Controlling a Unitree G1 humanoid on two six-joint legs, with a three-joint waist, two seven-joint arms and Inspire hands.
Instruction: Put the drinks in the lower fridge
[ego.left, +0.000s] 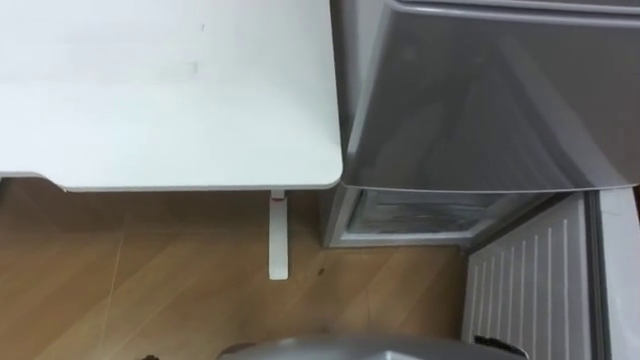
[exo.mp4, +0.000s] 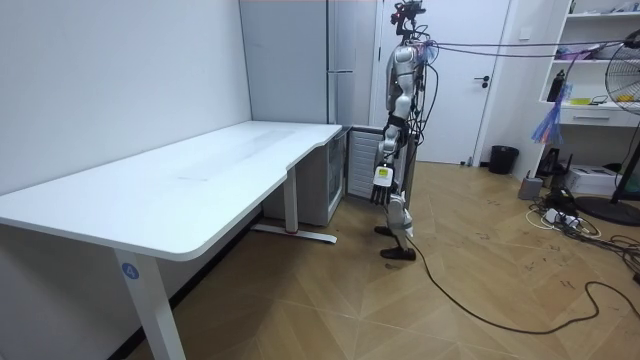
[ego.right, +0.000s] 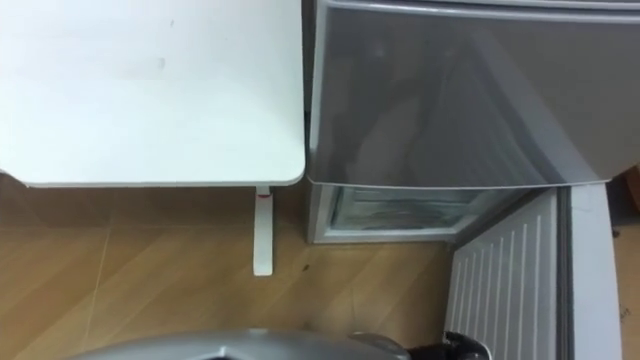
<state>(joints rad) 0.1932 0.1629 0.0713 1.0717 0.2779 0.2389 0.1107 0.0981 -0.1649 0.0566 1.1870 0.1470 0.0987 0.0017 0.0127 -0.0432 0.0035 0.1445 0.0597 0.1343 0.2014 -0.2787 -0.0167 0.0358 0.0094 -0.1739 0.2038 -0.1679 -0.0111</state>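
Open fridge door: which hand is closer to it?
Right. The right hand hangs beside the open door; the left hand hangs on the robot's other side, toward the table.

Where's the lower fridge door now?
The lower fridge door stands open at the eye view's lower right, beside the open lower compartment, right of the table.

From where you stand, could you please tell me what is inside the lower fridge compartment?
The lower door stands open. Of the lower compartment, a pale front strip is visible; the upper door covers everything deeper, so its contents cannot be told.
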